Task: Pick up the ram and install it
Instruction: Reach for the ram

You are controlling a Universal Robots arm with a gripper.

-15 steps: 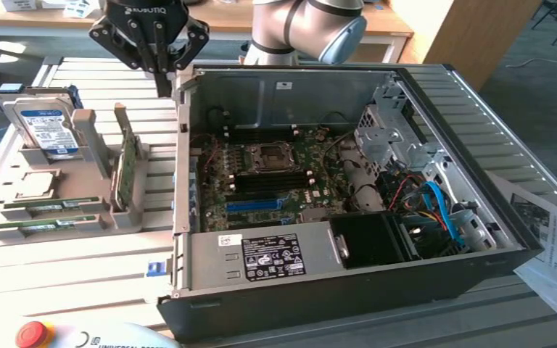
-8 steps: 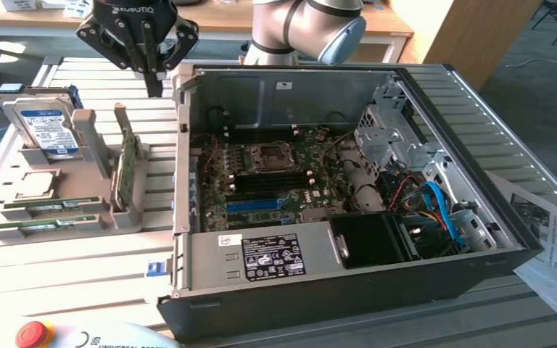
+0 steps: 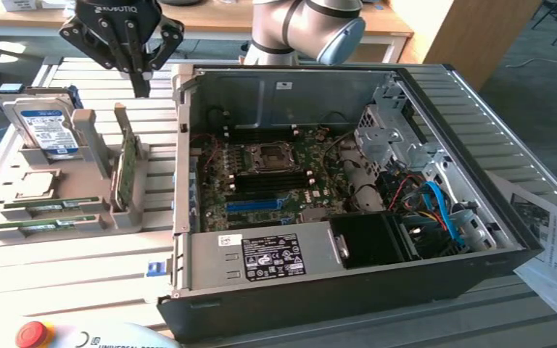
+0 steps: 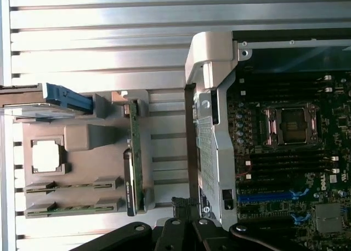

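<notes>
Matt grey plastic holder (image 3: 93, 156), dull bare-metal case (image 3: 259, 98) (slatted table (image 3: 66, 268) likewise metal, faintly shiny).

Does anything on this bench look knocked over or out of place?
Nothing stands out. Both ram sticks sit slotted in the grey holder, the green card stands on edge there, and the hard drive sits upright.
</notes>
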